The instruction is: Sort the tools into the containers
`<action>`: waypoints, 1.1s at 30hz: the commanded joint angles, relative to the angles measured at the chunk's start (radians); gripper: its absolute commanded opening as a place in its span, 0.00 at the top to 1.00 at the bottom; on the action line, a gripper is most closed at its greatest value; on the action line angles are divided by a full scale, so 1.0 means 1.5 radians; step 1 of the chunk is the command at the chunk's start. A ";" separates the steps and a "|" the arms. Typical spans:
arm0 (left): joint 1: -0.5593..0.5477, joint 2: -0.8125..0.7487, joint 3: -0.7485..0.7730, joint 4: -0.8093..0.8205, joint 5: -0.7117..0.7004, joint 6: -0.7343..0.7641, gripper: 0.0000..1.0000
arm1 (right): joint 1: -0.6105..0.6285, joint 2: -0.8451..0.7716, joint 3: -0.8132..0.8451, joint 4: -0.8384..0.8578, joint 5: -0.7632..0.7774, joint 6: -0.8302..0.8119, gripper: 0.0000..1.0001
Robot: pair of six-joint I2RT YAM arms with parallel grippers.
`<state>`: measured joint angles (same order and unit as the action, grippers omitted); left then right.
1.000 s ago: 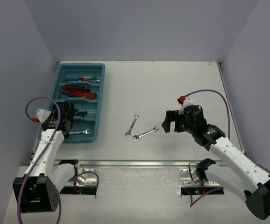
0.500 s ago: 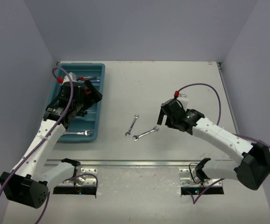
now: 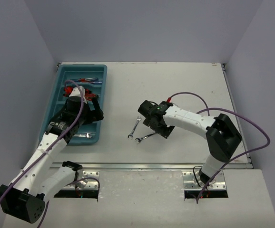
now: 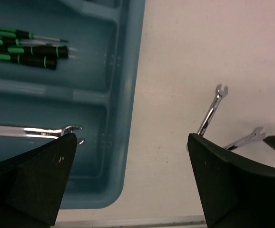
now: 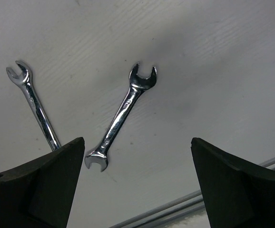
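Two silver wrenches lie loose on the white table, one (image 3: pixel 134 127) (image 5: pixel 33 107) left of the other (image 3: pixel 148 137) (image 5: pixel 123 116). My right gripper (image 3: pixel 152 119) (image 5: pixel 135 142) hovers just above them, open, holding nothing. The teal tray (image 3: pixel 102 90) (image 4: pixel 128 95) at the left holds blue-and-red screwdrivers (image 3: pixel 87 80), red pliers (image 3: pixel 75 91) partly hidden by my arm, black-green screwdrivers (image 4: pixel 23 47) and a wrench (image 3: pixel 83 136) (image 4: pixel 33 132). My left gripper (image 3: pixel 93 110) (image 4: pixel 132 137) hangs open and empty over the tray's right rim.
Grey walls close in the table on the left, back and right. A metal rail (image 3: pixel 152 166) runs along the near edge. The right arm's purple cable (image 3: pixel 194 97) loops above the table behind the gripper.
The left arm swung from the tray's near end across the tray toward its right rim. The right gripper travelled left from mid-table to just over the two loose wrenches.
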<state>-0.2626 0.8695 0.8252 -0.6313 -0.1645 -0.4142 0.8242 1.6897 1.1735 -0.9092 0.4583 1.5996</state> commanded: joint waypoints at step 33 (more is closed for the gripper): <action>-0.001 -0.048 -0.018 0.079 0.133 0.047 0.00 | 0.014 0.099 -0.037 0.060 -0.034 0.142 1.00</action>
<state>-0.2626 0.8242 0.7834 -0.5529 0.0228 -0.3655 0.8432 1.8918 1.1374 -0.7516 0.2683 1.8782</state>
